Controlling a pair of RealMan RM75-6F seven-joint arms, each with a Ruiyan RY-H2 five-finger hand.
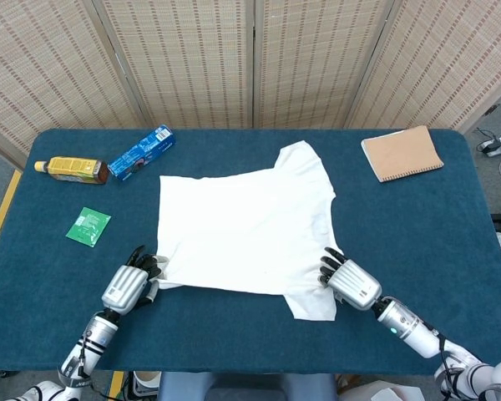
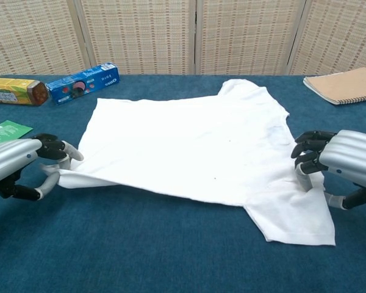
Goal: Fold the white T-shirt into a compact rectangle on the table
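Right hand (image 2: pixel 344 168) cropped at frame edge

A plain white T-shirt (image 1: pixel 244 227) lies spread mostly flat on the dark blue surface (image 1: pixel 417 225), near its middle. One sleeve points toward the far edge, the other toward the near edge. Its near-left corner is slightly lifted.

The left hand (image 1: pixel 130 284) and the right hand (image 1: pixel 347 279) look alike: each has a ribbed, silver-grey metallic back and black fingers (image 2: pixel 49 146) with pale grey tips. Behind each sits a slim silver wrist with dark joint bands. A small green light shows on the right forearm (image 1: pixel 401 324).
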